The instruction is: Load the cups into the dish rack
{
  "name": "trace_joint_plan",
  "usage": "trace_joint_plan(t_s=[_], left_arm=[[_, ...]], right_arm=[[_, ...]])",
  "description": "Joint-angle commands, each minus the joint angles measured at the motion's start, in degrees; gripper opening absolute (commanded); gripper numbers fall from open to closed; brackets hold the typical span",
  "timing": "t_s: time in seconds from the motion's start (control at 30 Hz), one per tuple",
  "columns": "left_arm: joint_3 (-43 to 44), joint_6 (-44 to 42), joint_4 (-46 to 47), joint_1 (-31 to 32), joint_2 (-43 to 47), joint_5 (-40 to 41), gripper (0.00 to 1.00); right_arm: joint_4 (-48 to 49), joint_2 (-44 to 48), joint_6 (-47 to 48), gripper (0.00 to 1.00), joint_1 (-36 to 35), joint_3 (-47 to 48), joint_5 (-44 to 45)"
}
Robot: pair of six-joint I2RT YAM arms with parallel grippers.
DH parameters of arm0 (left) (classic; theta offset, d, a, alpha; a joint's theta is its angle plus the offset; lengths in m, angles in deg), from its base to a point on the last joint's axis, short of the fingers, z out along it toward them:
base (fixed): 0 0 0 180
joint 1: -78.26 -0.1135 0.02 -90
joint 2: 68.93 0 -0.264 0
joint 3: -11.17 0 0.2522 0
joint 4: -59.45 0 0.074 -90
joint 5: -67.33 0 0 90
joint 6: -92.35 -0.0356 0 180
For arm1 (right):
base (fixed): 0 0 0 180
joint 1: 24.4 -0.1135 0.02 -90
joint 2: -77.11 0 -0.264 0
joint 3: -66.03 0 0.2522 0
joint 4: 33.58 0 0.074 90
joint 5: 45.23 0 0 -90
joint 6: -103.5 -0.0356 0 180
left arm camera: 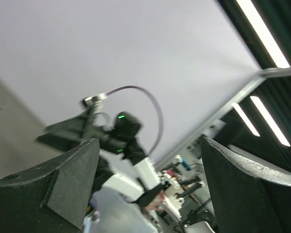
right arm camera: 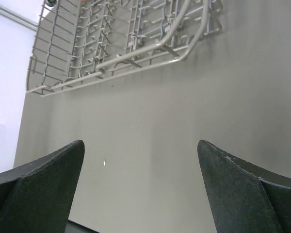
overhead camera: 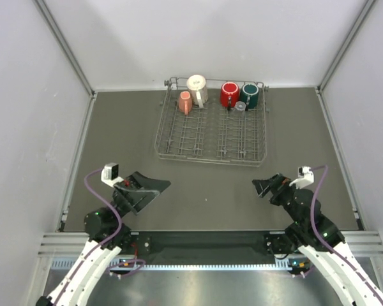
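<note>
The cups all sit in the dish rack (overhead camera: 207, 157), lined up along its far edge, so judged from here the loading looks done and no cup waits for pickup.

The left claw (overhead camera: 152, 194) is spread wide with nothing between its fingers. It hangs high over the near left part of the desk (overhead camera: 204, 185) and points sideways to the right, so its own camera looks across at the other arm and the wall, not at the rack. The right claw (overhead camera: 260, 187) is also spread wide and empty, over the near right part of the desk. Its wrist camera shows bare desk between the fingers and the near rim of the rack (right arm camera: 136, 50) beyond.

Outward from both claws the rack lies toward the far edge of the desk, well apart from either, with its long side running left to right. In its far left corner are the salmon-pink mug (overhead camera: 185, 102) and, just beside it, the white speckled mug (overhead camera: 196, 88). In the far right corner are the red mug (overhead camera: 229, 94) and the dark green mug (overhead camera: 249, 95), and the clear glass (overhead camera: 240, 106) is just in front of them.

If any cup needed resettling, the left arm is nearer the first pair and the right arm nearer the other three. Either would have to reach over the whole rack.
</note>
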Motion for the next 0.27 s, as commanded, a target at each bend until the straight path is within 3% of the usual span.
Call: trace_joint_plan(t_s=[0.0,0.23], left_arm=[[-11.55,9.9,19.78,-0.22,1.47,-2.35,0.89],[-11.73,13.16,24.02,-0.22,1.38,-6.39,0.89]], right_arm=[[4.99,4.92,-1.34,1.0,-0.78,-1.36,-0.1],[10.61,6.52,-0.9,1.0,-0.78,-5.05,0.43]])
